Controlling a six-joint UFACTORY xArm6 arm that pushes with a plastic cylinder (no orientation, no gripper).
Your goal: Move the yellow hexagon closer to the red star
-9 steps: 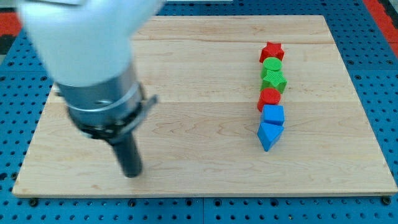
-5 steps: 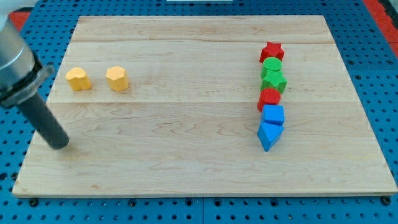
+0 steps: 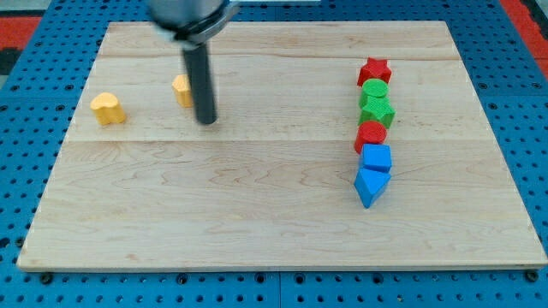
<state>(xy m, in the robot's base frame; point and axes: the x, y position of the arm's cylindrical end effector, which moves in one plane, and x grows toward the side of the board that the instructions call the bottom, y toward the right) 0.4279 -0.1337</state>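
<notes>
Rod first: the dark rod comes down from the top edge of the wooden table top [image 3: 257, 222], and my tip [image 3: 205, 121] rests on the board just right of the yellow hexagon block [image 3: 181, 89] — touching it, it seems, though the rod hides that block's right side. It is a bare rod and holds nothing. A second yellow block [image 3: 108, 109], shape unclear, sits near the left edge. Well apart, right of the middle, runs a touching column: red star block [image 3: 374, 71], green block [image 3: 374, 89], another green block [image 3: 377, 110], rounded red block [image 3: 371, 134], blue block [image 3: 376, 157], blue wedge-like block [image 3: 370, 186].
</notes>
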